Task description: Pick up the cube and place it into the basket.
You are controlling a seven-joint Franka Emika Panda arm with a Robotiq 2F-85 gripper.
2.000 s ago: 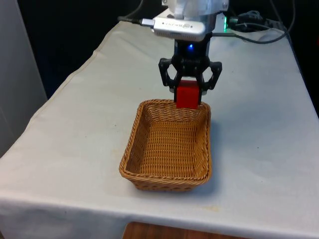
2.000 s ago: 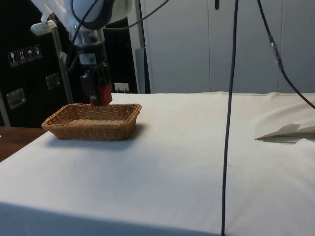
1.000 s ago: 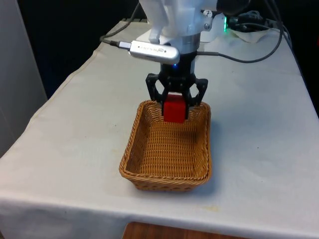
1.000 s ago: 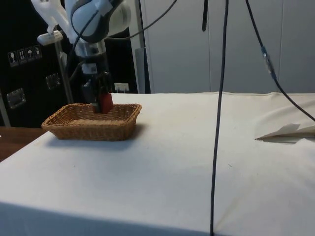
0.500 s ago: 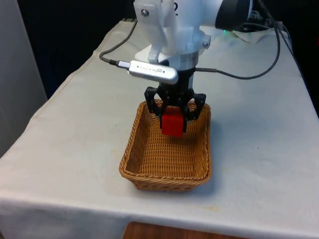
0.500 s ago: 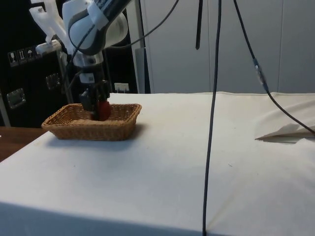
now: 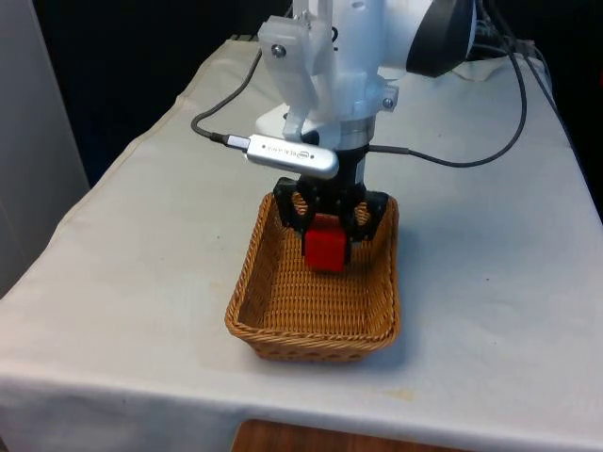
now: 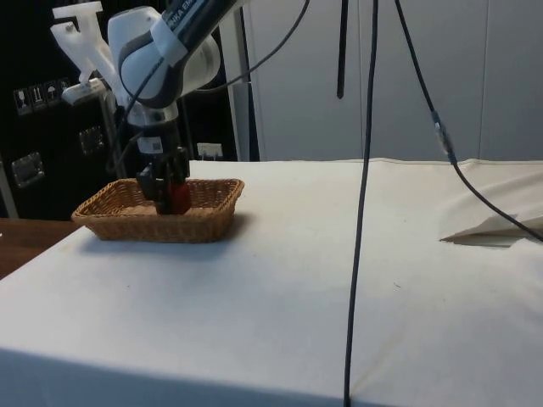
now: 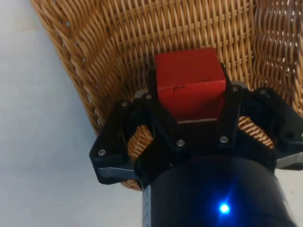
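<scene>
- The hand pinches the red cube between its two black fingers, one pressed on each opposite side face, so the block hangs squarely below the wrist and cannot tip.
- The cube sits inside the outline of the wicker basket, over the far part of its floor and nearer the front view's right wall than the left.
- In the side view the cube is sunk partly below the rim of the basket, with the hand reaching down into it; whether the block's underside touches the weave I cannot tell.
- From the wrist, the cube shows against the woven floor close to where the sloping wall of the basket rises, and the hand is clamped on it.
- The grip is kept low inside the walls, which I judge is meant to let the block drop only a little way and stay put instead of bouncing out.
- The task looks near its end: the carry is done and the release is not.
- The next move probably calls for spreading the fingers, then lifting straight up so they clear the nearby wall.
- The basket stands on the white-clothed desk, toward its near end, with bare cloth around it.
</scene>
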